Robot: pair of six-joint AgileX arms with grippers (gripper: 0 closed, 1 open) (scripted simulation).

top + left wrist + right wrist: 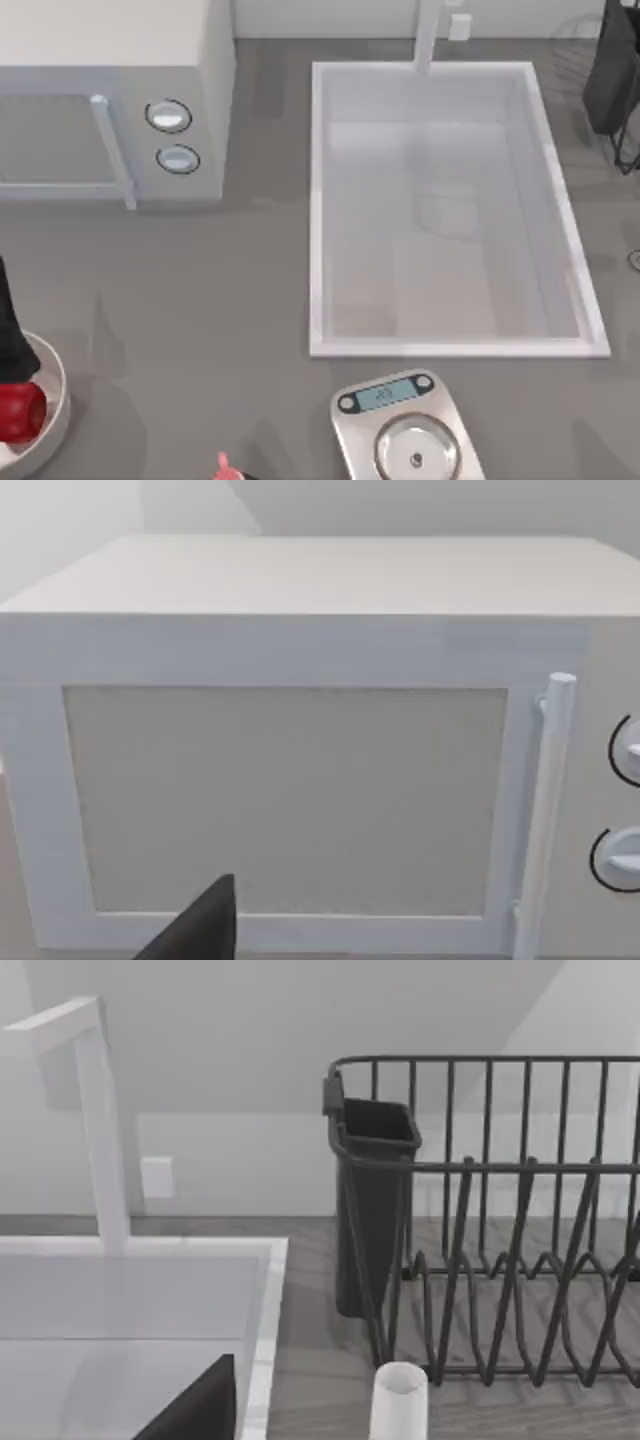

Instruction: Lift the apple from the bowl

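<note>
Top view: apple in bowl at counter's left edge, directly under left arm, far from right arm; finger state of either gripper cannot be told.

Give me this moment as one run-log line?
left arm: over bowl at table's left edge | apple: in bowl, beneath the arm | right arm: parked near dish rack

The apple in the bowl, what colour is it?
Deep red; the apple shows best in the top view, in the off-white bowl.
</note>
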